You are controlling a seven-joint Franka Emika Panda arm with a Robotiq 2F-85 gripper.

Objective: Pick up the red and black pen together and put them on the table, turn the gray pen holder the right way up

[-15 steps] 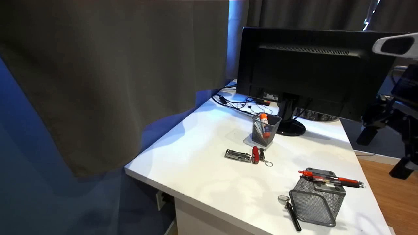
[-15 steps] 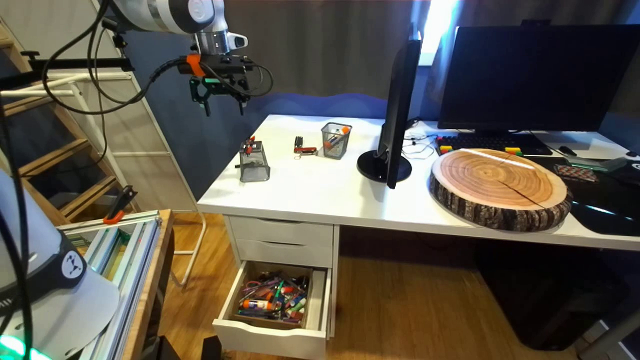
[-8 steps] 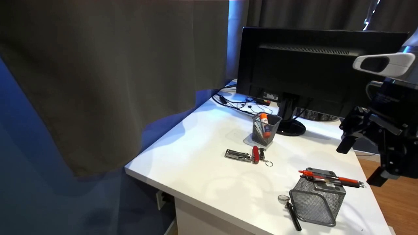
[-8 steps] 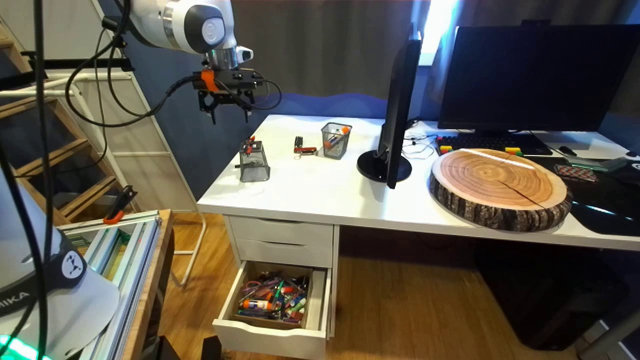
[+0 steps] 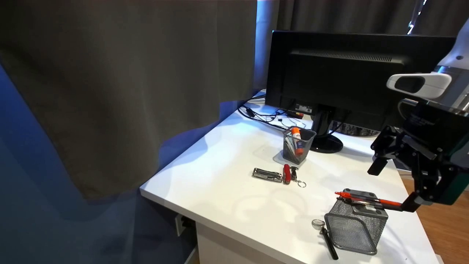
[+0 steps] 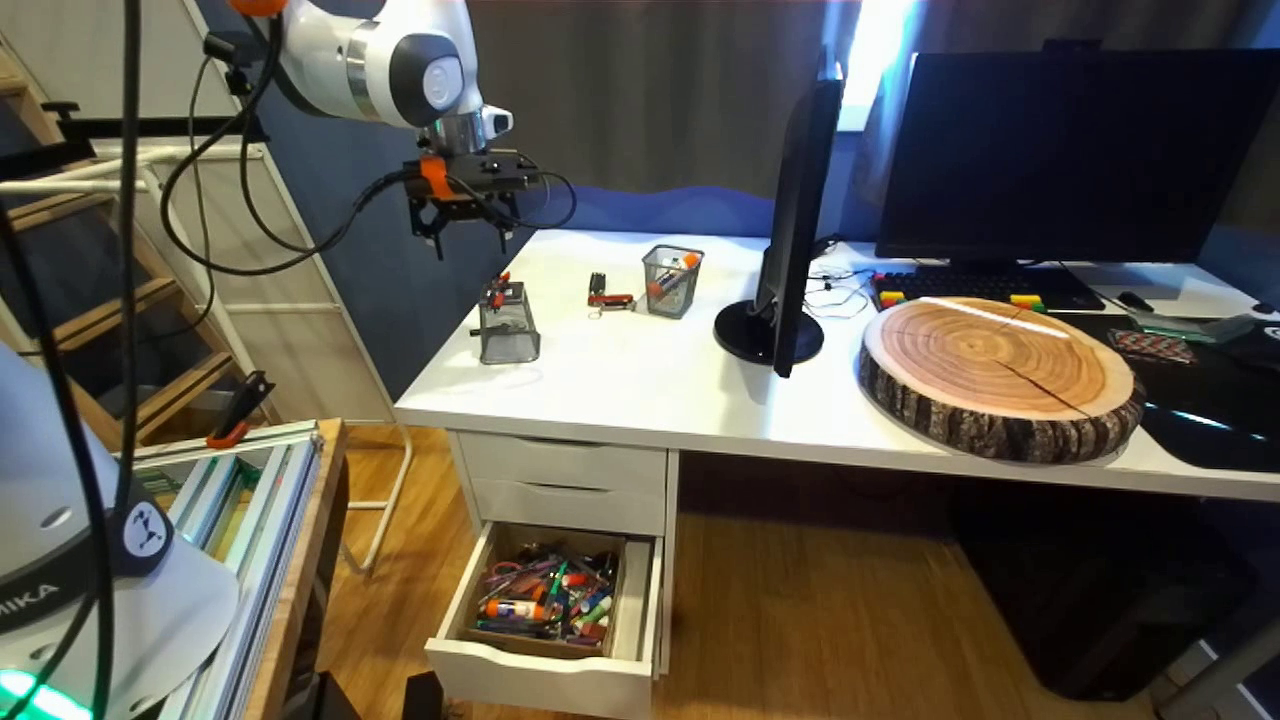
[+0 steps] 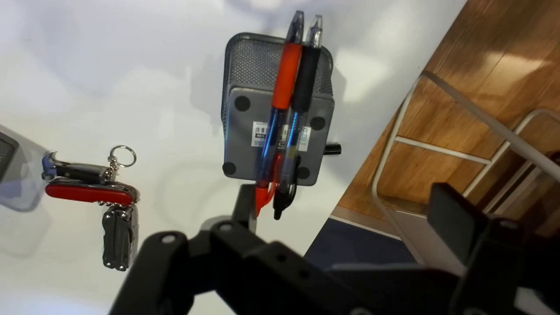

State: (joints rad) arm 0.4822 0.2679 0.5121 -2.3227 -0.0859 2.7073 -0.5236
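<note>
Wrist view: gripper (image 7: 344, 205) spread wide, holding nothing; red pen (image 7: 287, 75) and black pen (image 7: 306, 76) atop the pen holder (image 7: 239, 140).
Pens lie side by side, long axes near parallel, running up the view with a lean right; writing tips point away from the gripper, clips toward it, both ends overhanging the base. Holder is upside down beneath them, footed base up, on the white table (image 7: 153, 96) near its edge. Red pocket knife (image 7: 89, 193) well apart, off left; monitor (image 5: 351, 79) farther along the table in both exterior views.
</note>
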